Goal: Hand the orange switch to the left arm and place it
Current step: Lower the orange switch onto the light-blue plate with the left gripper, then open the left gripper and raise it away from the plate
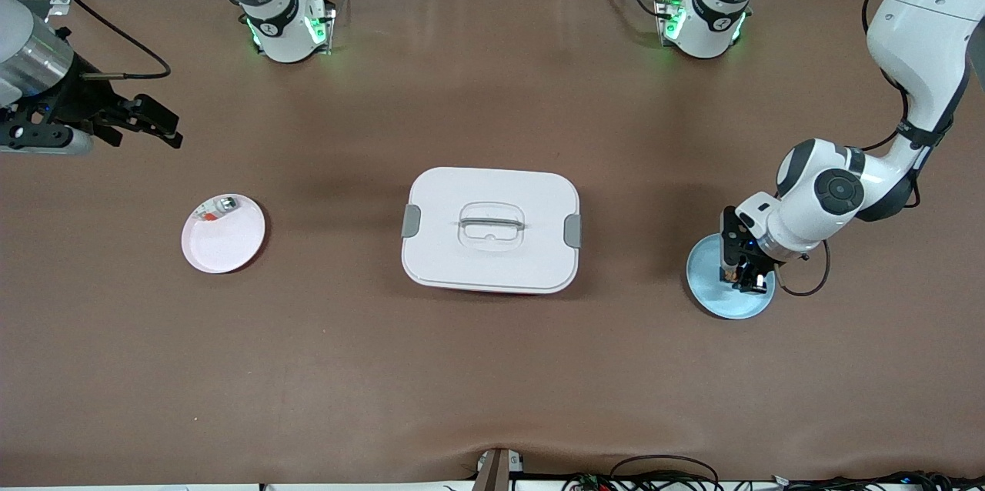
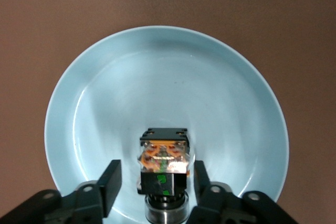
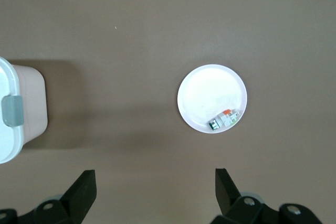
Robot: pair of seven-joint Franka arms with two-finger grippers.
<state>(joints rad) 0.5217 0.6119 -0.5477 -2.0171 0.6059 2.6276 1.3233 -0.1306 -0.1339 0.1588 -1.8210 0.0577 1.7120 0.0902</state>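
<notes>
The orange switch [image 2: 164,157], a small black block with orange markings and a silver end, lies on a light blue plate [image 2: 157,72] at the left arm's end of the table. My left gripper [image 2: 156,176] is low over that plate [image 1: 709,297], open, one finger on each side of the switch, with gaps showing. In the front view the left gripper [image 1: 742,274] hides most of the switch. My right gripper [image 1: 159,126] is open and empty, held in the air at the right arm's end; its fingertips [image 3: 86,179] frame bare table. The white box [image 1: 446,198] stands mid-table.
A pink plate [image 1: 223,248] lies toward the right arm's end, holding a small silver-and-white piece with a red bit [image 1: 218,208]. The right wrist view shows this plate [image 3: 210,90], the piece [image 3: 224,119] and a corner of the box [image 3: 10,135].
</notes>
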